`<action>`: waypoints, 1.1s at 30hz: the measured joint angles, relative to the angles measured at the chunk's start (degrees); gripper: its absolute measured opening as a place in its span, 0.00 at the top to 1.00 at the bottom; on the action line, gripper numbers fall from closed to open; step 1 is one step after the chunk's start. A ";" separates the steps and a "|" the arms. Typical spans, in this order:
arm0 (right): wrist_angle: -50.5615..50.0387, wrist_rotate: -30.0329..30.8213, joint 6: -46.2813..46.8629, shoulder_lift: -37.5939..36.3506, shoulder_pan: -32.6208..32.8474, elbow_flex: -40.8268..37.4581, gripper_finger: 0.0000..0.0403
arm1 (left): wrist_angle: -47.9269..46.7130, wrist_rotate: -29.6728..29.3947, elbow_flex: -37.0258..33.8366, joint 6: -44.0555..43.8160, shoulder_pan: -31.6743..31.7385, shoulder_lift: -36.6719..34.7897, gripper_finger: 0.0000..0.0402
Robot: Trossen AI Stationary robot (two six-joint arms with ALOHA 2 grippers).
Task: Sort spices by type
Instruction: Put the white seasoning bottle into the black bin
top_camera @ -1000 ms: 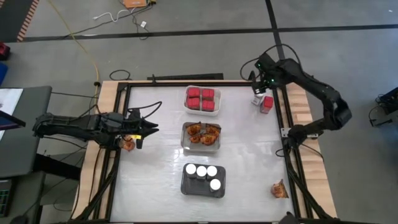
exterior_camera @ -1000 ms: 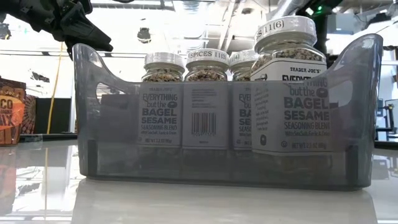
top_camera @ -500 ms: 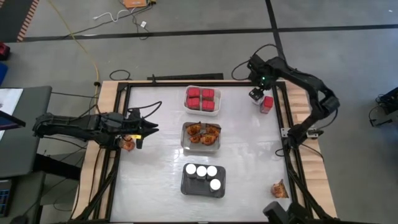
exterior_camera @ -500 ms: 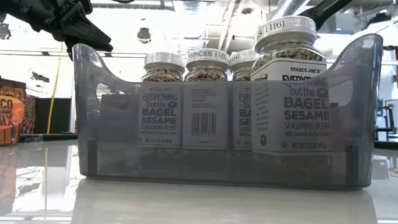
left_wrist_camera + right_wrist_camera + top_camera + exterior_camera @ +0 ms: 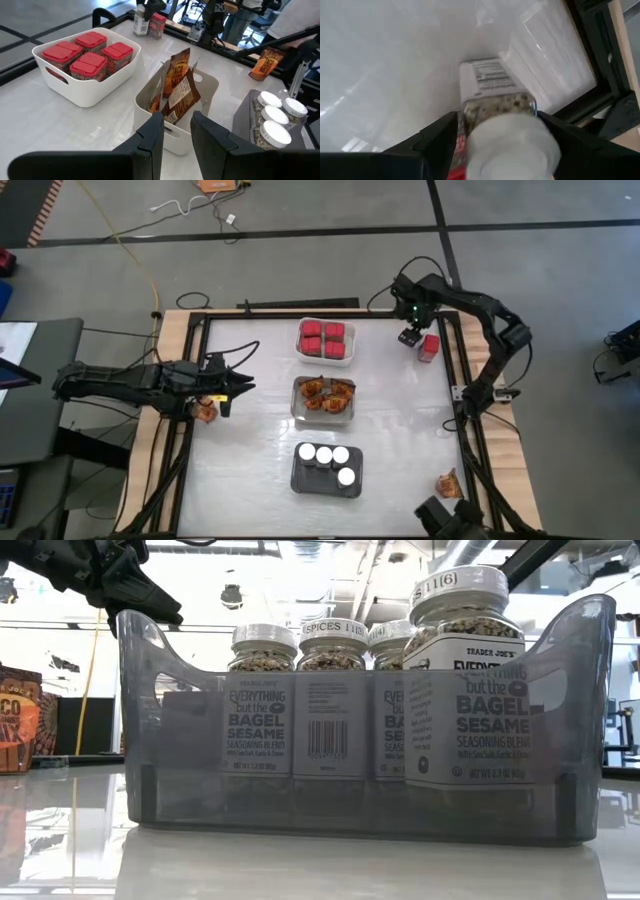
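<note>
- A right end effector hangs at the upper right of the overhead frame, its dark fingers open either side of a spice jar with a round white lid, a white printed label and speckled seasoning showing through the glass.
- Just right of that jar in the overhead frame stands a lone red container, close to the bench edge.
- At upper centre, a white tray holds four red boxy containers with ribbed red tops, packed in a square.
- Below it at mid-frame, a clear tray carries crinkly orange-brown packets, standing upright and leaning on one another.
- At lower centre, a dark grey tray holds four jars with white lids; the level view reads "Everything but the Bagel Sesame" on their labels.
- The left end effector waits at the left edge of the overhead frame, its fingers a narrow gap apart and gripping nothing.
- One stray orange-brown packet lies beside the left arm at the bench's left edge; another packet sits at lower right, inside the frame rail.
</note>
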 joint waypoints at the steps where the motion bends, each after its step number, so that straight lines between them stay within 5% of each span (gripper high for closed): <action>1: 0.31 -0.02 -0.13 0.50 -0.05 -0.16 0.27 | -0.01 -0.10 0.00 -0.01 0.00 -0.01 0.78; 9: 2.71 -0.14 1.28 1.61 0.83 -3.28 0.46 | 0.00 -0.22 0.00 0.02 0.00 0.00 0.78; 20: 2.34 -3.06 13.14 -5.89 10.67 -2.21 0.46 | 0.46 0.04 -0.02 3.69 0.00 -0.05 0.78; 27: -5.02 -6.94 40.44 -13.80 25.47 -1.16 0.46 | 0.90 7.15 -0.02 5.53 0.00 -0.05 0.78; 33: -8.28 -11.08 68.81 -17.41 45.18 -1.16 0.46 | 0.90 10.90 -0.02 10.07 0.00 -0.05 0.78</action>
